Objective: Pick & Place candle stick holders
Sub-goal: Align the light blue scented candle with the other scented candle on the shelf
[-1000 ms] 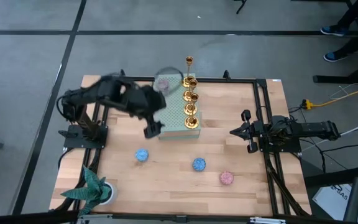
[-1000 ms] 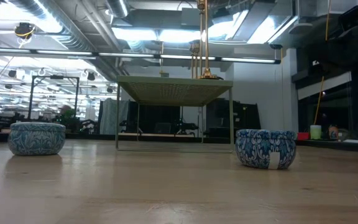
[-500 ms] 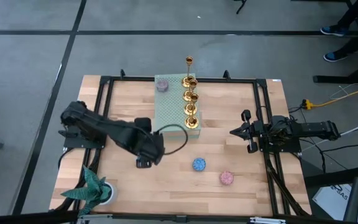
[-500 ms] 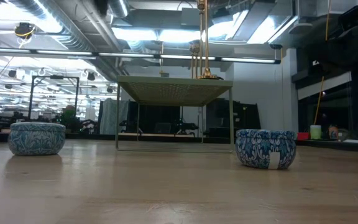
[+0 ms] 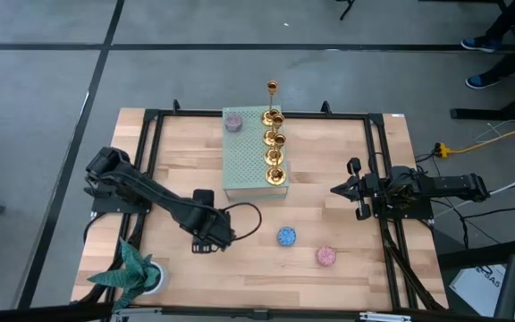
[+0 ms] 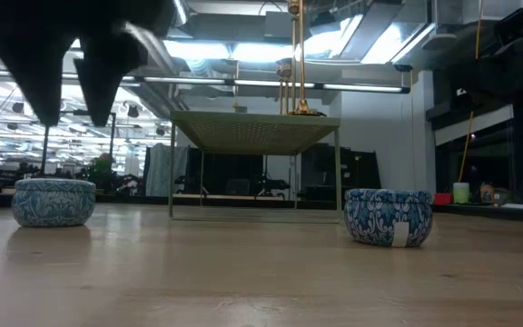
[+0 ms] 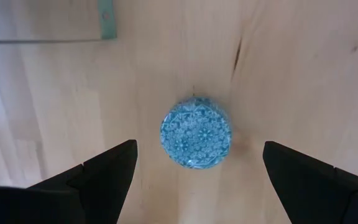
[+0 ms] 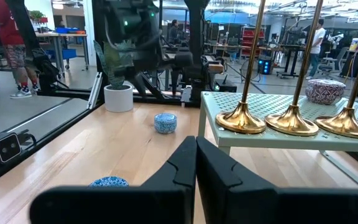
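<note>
The left pincer (image 7: 194, 168) hangs wide open directly above a round blue patterned tin (image 7: 196, 131) on the pale wooden surface (image 5: 347, 170), holding nothing. That tin lies near the corner of the pale green perforated stand (image 5: 244, 156). The shiny gold candle stick holders (image 5: 274, 148) stand in a row along the stand's edge. Well apart from the stand, the right pincer (image 5: 359, 190) waits, closed and empty.

The high camera looks straight down on the whole pale wooden table (image 5: 329, 170). The low camera sits at tabletop height, facing level across. Both share the pale green perforated stand (image 5: 244, 165).
</note>
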You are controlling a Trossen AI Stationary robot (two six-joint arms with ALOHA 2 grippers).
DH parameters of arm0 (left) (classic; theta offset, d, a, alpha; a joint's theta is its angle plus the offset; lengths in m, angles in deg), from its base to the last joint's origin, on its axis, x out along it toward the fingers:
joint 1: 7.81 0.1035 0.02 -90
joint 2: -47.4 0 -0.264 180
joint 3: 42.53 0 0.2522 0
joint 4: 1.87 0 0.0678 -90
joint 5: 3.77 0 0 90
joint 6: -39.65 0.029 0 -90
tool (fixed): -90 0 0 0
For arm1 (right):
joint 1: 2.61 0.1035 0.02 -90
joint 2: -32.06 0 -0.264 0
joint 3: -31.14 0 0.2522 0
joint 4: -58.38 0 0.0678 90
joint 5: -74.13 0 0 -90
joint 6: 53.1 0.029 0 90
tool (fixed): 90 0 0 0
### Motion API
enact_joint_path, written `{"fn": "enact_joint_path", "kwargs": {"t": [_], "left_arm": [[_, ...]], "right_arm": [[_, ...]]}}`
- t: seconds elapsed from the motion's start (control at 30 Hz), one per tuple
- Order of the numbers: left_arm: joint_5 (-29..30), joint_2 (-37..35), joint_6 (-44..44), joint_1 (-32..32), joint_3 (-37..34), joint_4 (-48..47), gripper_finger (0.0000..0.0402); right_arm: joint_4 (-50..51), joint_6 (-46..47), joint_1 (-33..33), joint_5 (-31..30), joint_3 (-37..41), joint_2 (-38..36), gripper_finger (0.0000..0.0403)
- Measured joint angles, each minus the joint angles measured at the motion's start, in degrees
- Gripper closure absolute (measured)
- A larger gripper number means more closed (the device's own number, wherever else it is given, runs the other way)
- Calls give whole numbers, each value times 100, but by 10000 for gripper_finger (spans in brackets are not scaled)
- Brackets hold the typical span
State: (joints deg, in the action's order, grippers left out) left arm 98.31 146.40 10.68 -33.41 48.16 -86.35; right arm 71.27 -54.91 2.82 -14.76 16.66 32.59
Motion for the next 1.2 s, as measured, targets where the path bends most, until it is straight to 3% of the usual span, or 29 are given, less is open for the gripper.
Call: {"fn": "enact_joint_path", "kwargs": {"t": [0.37, 0.53, 1.03, 1.2], "left_arm": [[-251, -2, 320, 9, -878, 1158, 55], [-192, -2, 271, 38, -1227, 1226, 55], [-137, -2, 381, 477, -1296, 1369, 55], [-484, -7, 322, 644, -1634, 1676, 54]], "right_arm": [[-1, 0, 0, 1, 0, 0, 389], [-1, 0, -1, 2, 0, 0, 389], [-2, 0, -1, 1, 0, 0, 389], [-2, 0, -2, 0, 0, 0, 389]]}}
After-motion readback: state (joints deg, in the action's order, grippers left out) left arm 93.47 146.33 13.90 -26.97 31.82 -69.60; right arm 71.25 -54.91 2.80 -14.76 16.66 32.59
